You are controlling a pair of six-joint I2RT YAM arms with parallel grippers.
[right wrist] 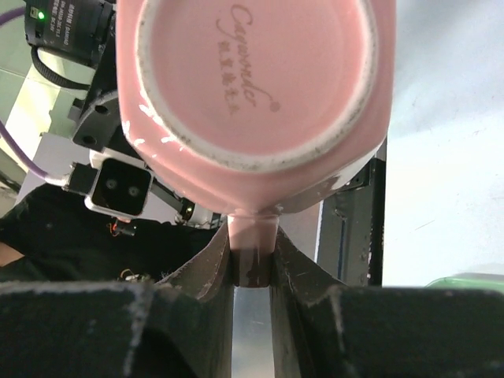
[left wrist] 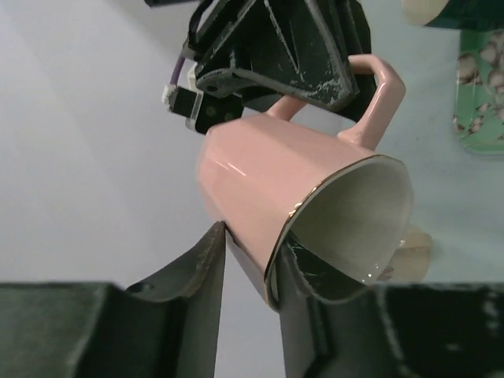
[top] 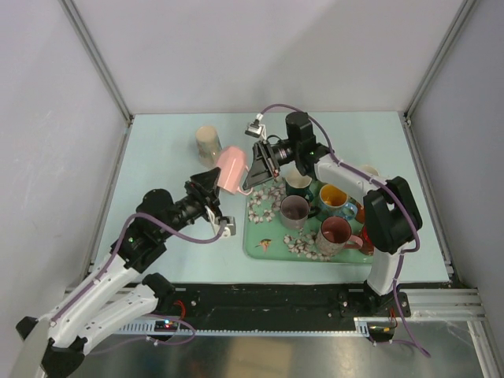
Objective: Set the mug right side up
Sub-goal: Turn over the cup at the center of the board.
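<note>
A pink mug [top: 231,168] is held off the table, lying on its side, between my two grippers. In the left wrist view the mug [left wrist: 268,181] has its white, gold-rimmed mouth turned toward the camera. My left gripper [left wrist: 252,244] is closing on the rim wall, one finger inside and one outside. In the right wrist view the mug's base [right wrist: 252,79] faces the camera, and my right gripper [right wrist: 252,252] is shut on its handle. In the top view the left gripper [top: 214,183] is on the mug's left and the right gripper [top: 253,169] on its right.
A green floral tray [top: 264,240] to the right holds several upright mugs, among them a grey one [top: 294,211] and a yellow-and-blue one [top: 332,197]. A beige cup [top: 208,142] stands behind the pink mug. Grey walls enclose the table.
</note>
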